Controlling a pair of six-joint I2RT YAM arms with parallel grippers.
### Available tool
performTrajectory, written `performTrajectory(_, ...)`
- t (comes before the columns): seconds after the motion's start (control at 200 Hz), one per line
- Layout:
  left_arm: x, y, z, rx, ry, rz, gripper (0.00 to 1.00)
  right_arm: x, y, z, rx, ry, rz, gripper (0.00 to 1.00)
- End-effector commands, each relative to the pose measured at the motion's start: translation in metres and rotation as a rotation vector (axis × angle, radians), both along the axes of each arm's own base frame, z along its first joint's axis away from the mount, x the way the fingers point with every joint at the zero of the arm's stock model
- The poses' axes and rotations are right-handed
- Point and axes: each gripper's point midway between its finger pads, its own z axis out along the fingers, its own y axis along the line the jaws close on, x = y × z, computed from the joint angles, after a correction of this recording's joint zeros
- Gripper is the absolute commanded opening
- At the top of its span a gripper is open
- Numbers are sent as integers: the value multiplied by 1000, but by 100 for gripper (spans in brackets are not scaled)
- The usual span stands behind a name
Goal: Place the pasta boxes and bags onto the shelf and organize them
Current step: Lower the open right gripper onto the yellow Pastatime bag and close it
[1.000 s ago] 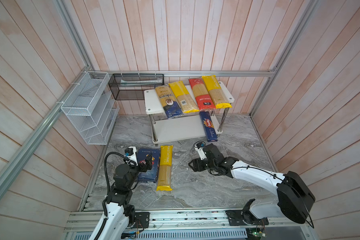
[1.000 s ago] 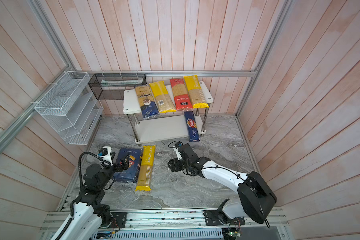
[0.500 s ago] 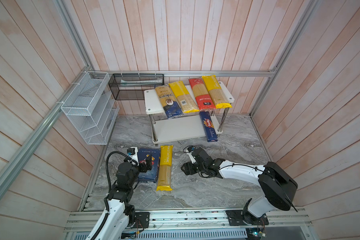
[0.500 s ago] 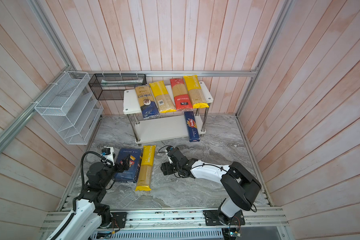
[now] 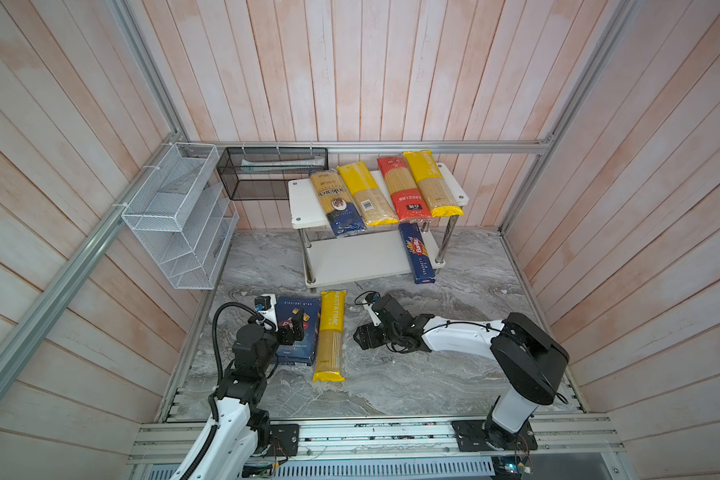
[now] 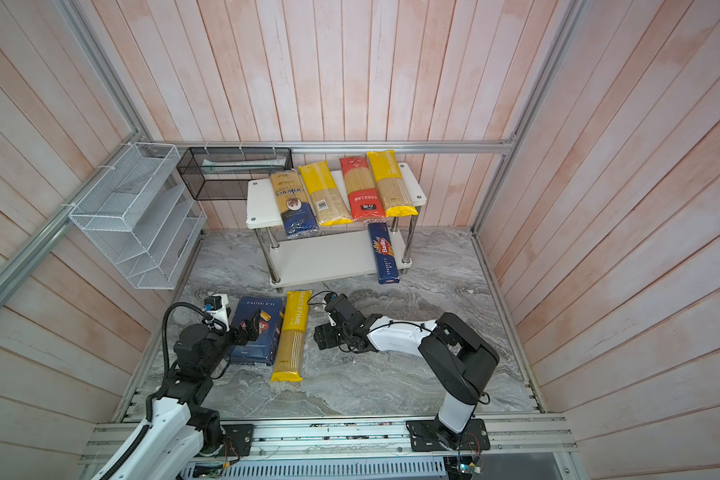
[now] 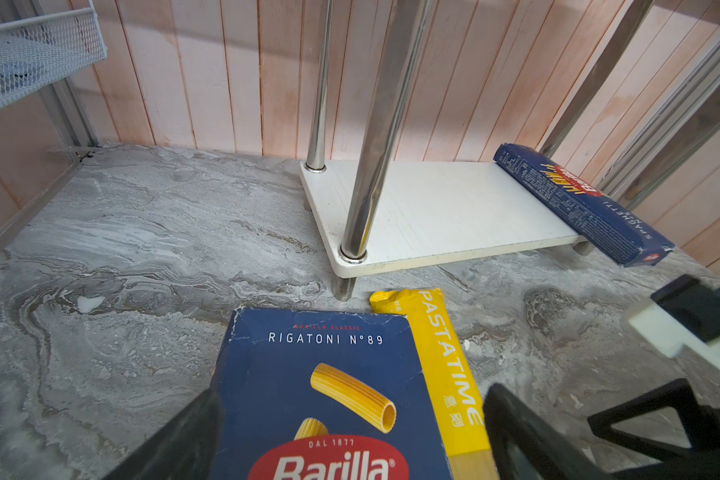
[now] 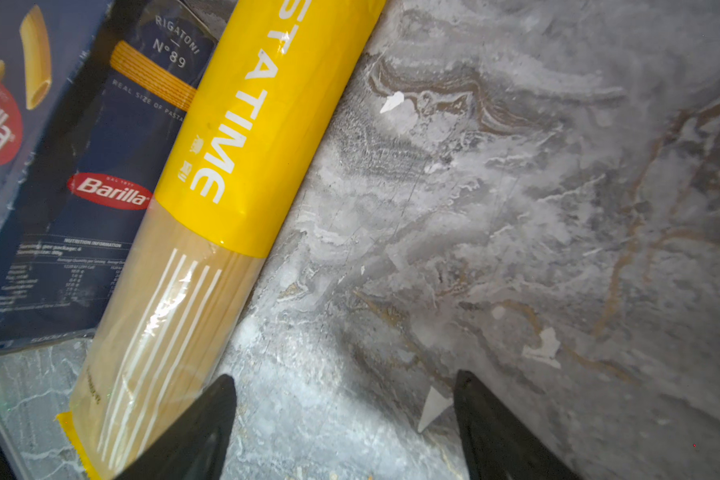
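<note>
Shelf [image 5: 350, 259] in both top views: four bags [image 5: 406, 191] flat on top board, Spaghetti box [image 5: 417, 257] on low board, end sticking out. Rigatoni box [image 5: 304, 353], yellow bag [image 5: 330, 332] side by side on floor [image 5: 433, 386].
Left wrist: left gripper [image 7: 350, 415] jaws wide apart over Rigatoni box.
Right wrist: right gripper [image 8: 344, 399] jaws wide apart over bare floor, just beside yellow bag.

Right hand [image 8: 344, 376] low (jaws apart)

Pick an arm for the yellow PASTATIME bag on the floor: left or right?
Right, probably: the right gripper is open and low beside the PASTATIME bag on its free side. The left gripper is open over the rigatoni box instead.
</note>
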Motion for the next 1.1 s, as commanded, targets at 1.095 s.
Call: performTrajectory(1.095,-5,3,15,3,-65,8,100,-17,13,-51,-411,-55,69,88)
